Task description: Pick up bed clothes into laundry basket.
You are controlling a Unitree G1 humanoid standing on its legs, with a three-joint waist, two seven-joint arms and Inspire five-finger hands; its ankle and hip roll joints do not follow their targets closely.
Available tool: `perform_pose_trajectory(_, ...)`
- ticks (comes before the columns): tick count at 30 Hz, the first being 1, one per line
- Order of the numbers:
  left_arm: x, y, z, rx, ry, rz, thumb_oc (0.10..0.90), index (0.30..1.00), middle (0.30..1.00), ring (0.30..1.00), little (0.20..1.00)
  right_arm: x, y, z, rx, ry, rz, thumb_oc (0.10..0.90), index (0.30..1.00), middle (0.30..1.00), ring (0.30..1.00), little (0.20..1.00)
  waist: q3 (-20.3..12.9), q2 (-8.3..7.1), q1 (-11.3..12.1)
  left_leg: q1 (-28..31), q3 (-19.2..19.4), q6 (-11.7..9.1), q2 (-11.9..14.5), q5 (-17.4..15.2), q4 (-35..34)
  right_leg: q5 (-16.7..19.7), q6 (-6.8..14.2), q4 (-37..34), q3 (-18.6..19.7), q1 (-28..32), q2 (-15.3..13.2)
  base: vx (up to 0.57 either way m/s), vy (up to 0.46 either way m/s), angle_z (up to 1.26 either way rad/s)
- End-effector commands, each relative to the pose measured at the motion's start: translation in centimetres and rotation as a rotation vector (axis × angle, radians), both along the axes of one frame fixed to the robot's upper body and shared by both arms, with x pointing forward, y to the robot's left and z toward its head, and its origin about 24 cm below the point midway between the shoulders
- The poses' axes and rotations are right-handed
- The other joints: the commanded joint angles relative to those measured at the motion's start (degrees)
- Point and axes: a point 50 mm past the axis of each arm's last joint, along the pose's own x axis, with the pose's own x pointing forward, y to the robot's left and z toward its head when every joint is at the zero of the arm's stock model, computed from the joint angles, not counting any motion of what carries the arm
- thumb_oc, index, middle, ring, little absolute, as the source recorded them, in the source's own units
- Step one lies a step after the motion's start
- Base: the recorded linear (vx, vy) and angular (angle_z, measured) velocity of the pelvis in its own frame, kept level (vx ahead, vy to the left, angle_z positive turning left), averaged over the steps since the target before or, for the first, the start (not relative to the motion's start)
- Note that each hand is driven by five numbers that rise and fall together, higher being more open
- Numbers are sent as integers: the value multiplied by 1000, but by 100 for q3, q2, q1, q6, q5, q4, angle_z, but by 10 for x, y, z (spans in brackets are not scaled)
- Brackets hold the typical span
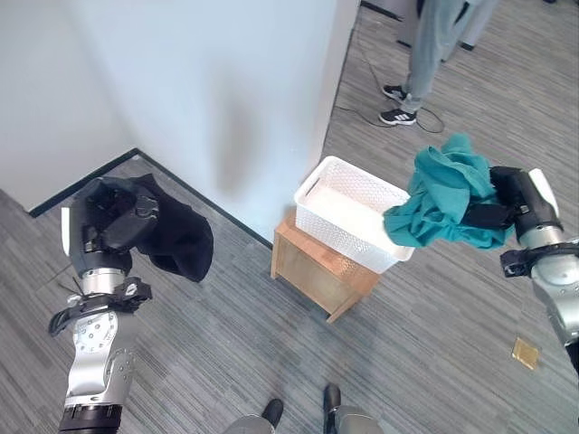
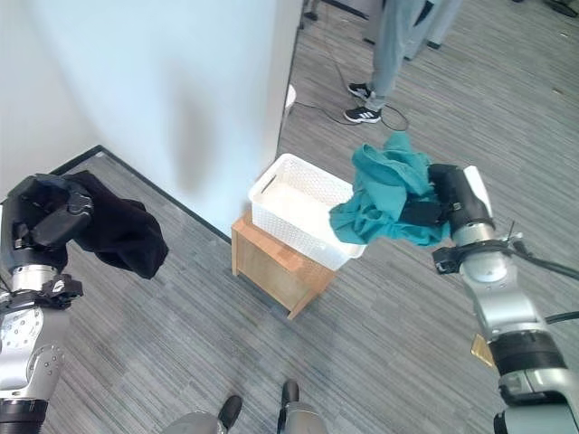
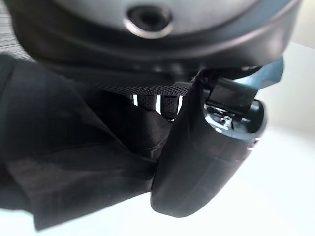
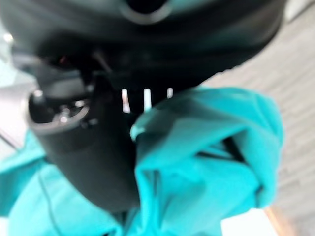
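Hanging from the right hand (image 1: pixel 507 203), a teal garment (image 1: pixel 443 203) is held bunched at the right end of the white laundry basket (image 1: pixel 348 212), its lower folds hanging above the rim there; the right wrist view shows the thumb and fingers curled tight into the cloth, so a firm pinch is being kept. That height appears chosen so the loose fabric clears the rim and can be let down inside, not over the edge. The basket is set on a low wooden stool (image 1: pixel 317 267) beside the corner of a white wall (image 1: pixel 226 81), which raises it within easy reach of both arms, and its inside looks empty so far. A black garment (image 1: pixel 176 231) is gripped by the left hand (image 1: pixel 113 217), well apart from the basket on the other side; the left wrist view shows the thumb clamped over dark folds, while the rest sags below. It is judged that this piece is being kept waiting until the teal one is dropped. A person's legs (image 1: pixel 425 54) are seen standing well beyond the basket.
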Motion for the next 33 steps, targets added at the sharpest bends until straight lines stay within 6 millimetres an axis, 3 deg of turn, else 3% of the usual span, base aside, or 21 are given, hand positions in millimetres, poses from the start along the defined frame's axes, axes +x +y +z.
perform_pose_trajectory(1, -15, -8, 47, 87, -273, -81, 400, 300, 300, 300, 300, 18, -1, 78, -128, -234, -45, 400, 300, 300, 300, 300, -880, -259, 273, -67, 504, -479, 339, -177, -445, 309, 20, -341, -297, 344, -36, 89, -150, 21)
perform_pose_trajectory(5, -24, -4, 37, 87, -227, -83, 400, 300, 300, 300, 300, 26, -5, 76, -144, -184, -87, 400, 300, 300, 300, 300, -947, -259, 440, -203, 519, -567, 445, -120, -547, 357, -9, -712, -386, 524, 31, 98, -141, 5)
perform_pose_trajectory(9, -29, 1, 33, 70, -208, -60, 400, 300, 300, 300, 300, 42, 8, 71, -129, -158, -69, 400, 300, 300, 300, 300, -833, -189, 601, -463, 435, -658, 467, 14, -588, 334, -66, -763, -537, 452, 67, 5, -73, 14)
perform_pose_trajectory(14, -30, 1, 33, 69, -209, -57, 400, 300, 300, 300, 300, 43, 9, 72, -131, -159, -66, 400, 300, 300, 300, 300, -842, -180, 574, -477, 426, -660, 466, 18, -588, 334, -66, -762, -547, 442, 66, -4, -25, 24)
perform_pose_trajectory(15, -30, -2, 32, 64, -194, -86, 400, 300, 300, 300, 300, 55, 14, 64, -139, -104, -100, 400, 300, 300, 300, 300, -714, -60, 692, -678, 357, -701, 427, 128, -588, 308, -101, -768, -620, 372, 89, -32, -101, -9)
perform_pose_trajectory(20, -30, -5, 31, 44, -195, -97, 400, 300, 300, 300, 300, 70, 31, 62, -144, -85, -87, 400, 300, 300, 300, 300, -625, 77, 708, -854, 288, -734, 399, 201, -588, 292, -121, -774, -669, 256, 99, -8, -50, 14)
perform_pose_trajectory(26, -30, -5, 31, 43, -195, -97, 400, 300, 300, 300, 300, 70, 32, 62, -144, -86, -87, 400, 300, 300, 300, 300, -627, 77, 703, -858, 288, -734, 399, 202, -588, 293, -121, -774, -669, 251, 99, 0, 0, 1)
perform_pose_trajectory(28, -30, -5, 29, 48, -181, -99, 400, 300, 300, 300, 300, 74, 37, 53, -142, -54, -78, 400, 300, 300, 300, 300, -600, 121, 732, -891, 271, -734, 396, 208, -588, 287, -136, -777, -670, 234, 106, 12, -31, 0)
perform_pose_trajectory(30, -26, -11, 32, 54, -188, -127, 400, 300, 300, 300, 300, 77, 29, 36, -209, 65, -170, 400, 300, 300, 300, 300, -481, 274, 758, -1045, 205, -756, 354, 279, -588, 258, -154, -784, -661, 131, 127, 10, -62, -1)
perform_pose_trajectory(33, -25, -14, 33, 60, -191, -137, 400, 300, 300, 300, 300, 73, 18, 31, -242, 110, -225, 400, 300, 300, 300, 300, -452, 352, 754, -1110, 195, -763, 334, 301, -588, 241, -160, -784, -652, 91, 134, 14, -18, 11)
